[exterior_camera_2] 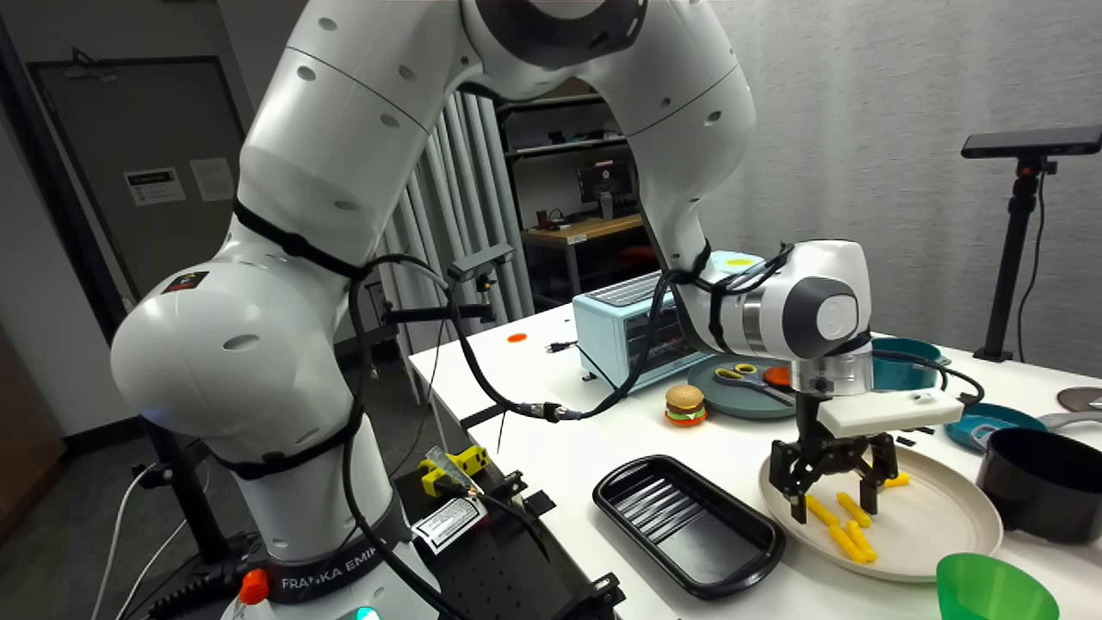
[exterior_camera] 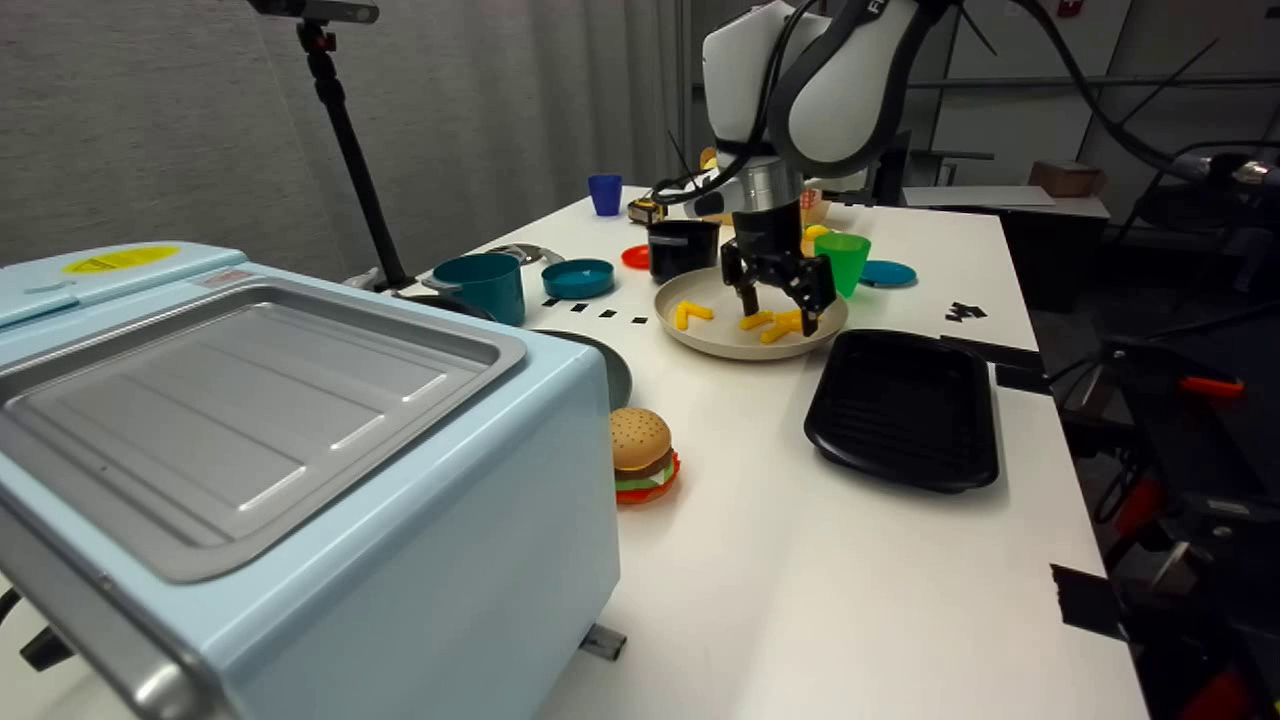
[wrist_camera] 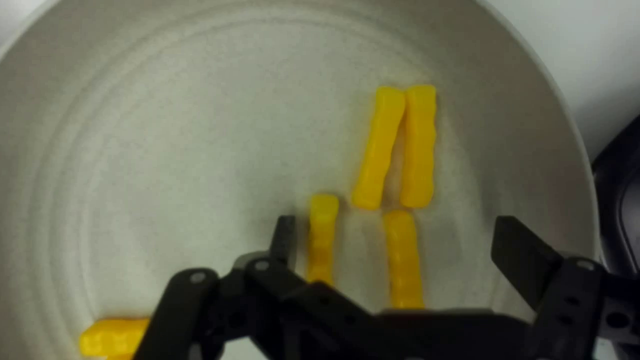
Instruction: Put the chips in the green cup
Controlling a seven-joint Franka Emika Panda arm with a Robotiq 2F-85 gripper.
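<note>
The chips are several yellow stick-shaped pieces lying on the cream plate (exterior_camera: 700, 340). Some lie under the gripper (exterior_camera: 778, 310), and a small group (exterior_camera: 692, 312) lies apart. In the wrist view the open gripper (wrist_camera: 398, 237) has one chip (wrist_camera: 322, 235) near its left finger and another chip (wrist_camera: 403, 255) between its fingers. Two chips (wrist_camera: 419, 145) lie side by side beyond the fingertips. Another chip (wrist_camera: 114, 337) is partly hidden at lower left. The gripper (exterior_camera_2: 833, 506) holds nothing. The green cup (exterior_camera: 848, 262) stands beside the plate; it also shows, cut off, in an exterior view (exterior_camera_2: 990, 590).
A black tray (exterior_camera_2: 689, 525) lies close beside the plate. A black pot (exterior_camera_2: 1046, 482) stands at the plate's other side. A toy burger (exterior_camera: 642, 452) and a light blue toaster oven (exterior_camera: 430, 560) stand farther off. A blue lid (exterior_camera: 887, 273) lies behind the cup.
</note>
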